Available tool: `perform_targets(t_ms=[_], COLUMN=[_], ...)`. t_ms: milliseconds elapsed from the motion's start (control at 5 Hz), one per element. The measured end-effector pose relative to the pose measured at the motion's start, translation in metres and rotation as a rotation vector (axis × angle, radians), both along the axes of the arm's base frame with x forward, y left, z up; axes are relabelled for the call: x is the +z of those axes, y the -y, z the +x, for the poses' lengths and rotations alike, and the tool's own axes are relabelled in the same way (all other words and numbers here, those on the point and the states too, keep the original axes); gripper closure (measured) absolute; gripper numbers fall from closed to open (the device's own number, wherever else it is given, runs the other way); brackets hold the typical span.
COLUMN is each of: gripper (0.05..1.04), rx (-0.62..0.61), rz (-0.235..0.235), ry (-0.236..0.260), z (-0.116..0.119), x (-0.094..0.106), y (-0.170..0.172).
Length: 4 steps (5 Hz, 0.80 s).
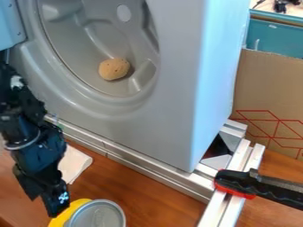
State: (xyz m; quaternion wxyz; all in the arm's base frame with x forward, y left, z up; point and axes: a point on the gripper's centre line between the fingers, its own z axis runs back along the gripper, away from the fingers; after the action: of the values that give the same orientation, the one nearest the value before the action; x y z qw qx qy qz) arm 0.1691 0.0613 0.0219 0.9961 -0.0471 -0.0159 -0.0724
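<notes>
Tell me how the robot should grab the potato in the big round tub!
Probably around the middle of the potato, coming through the open front of the gray tub. It is chunky and rounded, so opposite sides should squeeze best. A raised ridge sits close to its right in the picture, so that side looks tighter.

Silver can (98, 215) and yellow object (67, 212) cut off by the bottom edge, black-handled tool (237, 181) by the right.

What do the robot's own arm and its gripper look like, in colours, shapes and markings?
The arm is black with a bluish sheen, built of chunky, angular segments, with a whitish patch high up. A thin grey band, perhaps a cable, curves across it. The gripper is black and angular too, with a small white marking near its lower end.
</notes>
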Motion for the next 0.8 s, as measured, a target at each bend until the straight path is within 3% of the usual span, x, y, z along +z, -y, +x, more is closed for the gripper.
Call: perform_targets(t_ms=[400, 800], gripper=[0.083, 0.083], rx=[-0.070, -0.068], rz=[-0.074, -0.104], ry=[-0.014, -0.045], z=[0.007, 0.009], x=[-0.025, -0.047], y=[0.005, 0.002])
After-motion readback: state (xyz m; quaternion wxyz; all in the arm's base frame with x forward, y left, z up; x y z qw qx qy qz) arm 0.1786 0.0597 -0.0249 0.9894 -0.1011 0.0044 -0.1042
